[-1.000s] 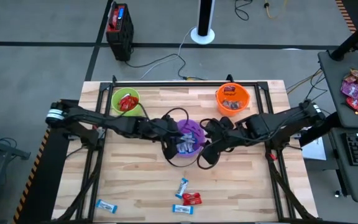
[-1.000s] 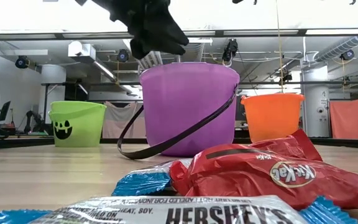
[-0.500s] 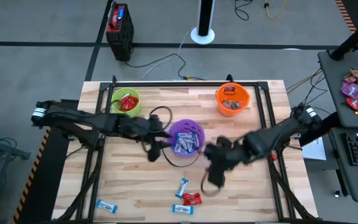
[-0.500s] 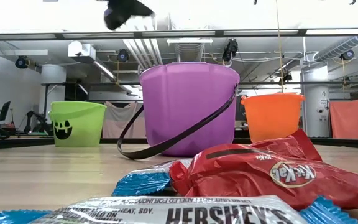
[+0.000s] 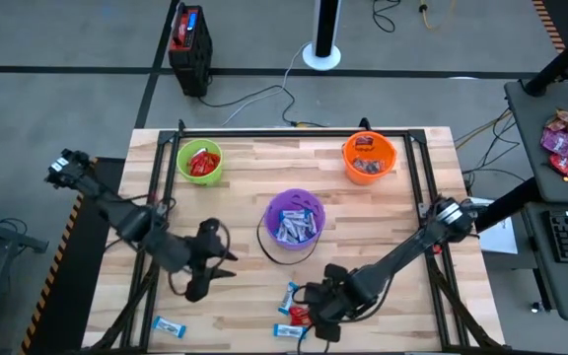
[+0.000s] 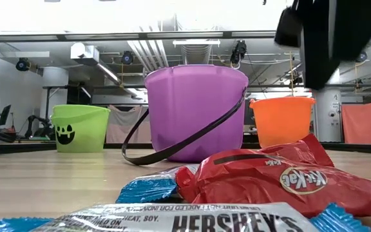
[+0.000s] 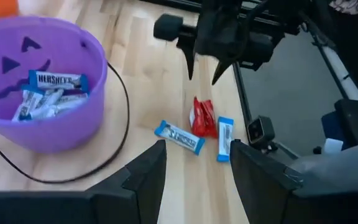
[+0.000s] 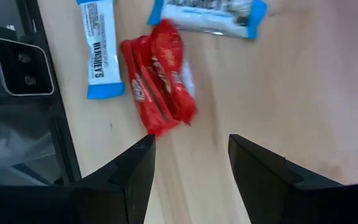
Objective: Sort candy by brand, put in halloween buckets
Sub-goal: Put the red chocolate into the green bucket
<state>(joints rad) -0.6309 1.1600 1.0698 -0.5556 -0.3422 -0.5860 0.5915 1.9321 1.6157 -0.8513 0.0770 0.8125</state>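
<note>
— Where is the candy lying?

— A red crinkly Kit Kat wrapper is lying near the table's front edge, with a light blue and white Hershey's bar just beside it and another blue and white bar close by. One more blue piece is sitting apart at the front left.

— And the pails?

— The round purple plastic bucket is standing mid-table holding blue and white bars. The lime green bucket is holding red wrappers at the back left, the orange bucket at the back right.

— The arms?

— The right gripper is hovering over the red wrapper, its jaws spread and gripping nothing. The left gripper is hanging left of the purple bucket, jaws likewise spread and empty, above the pale wooden table.
</note>
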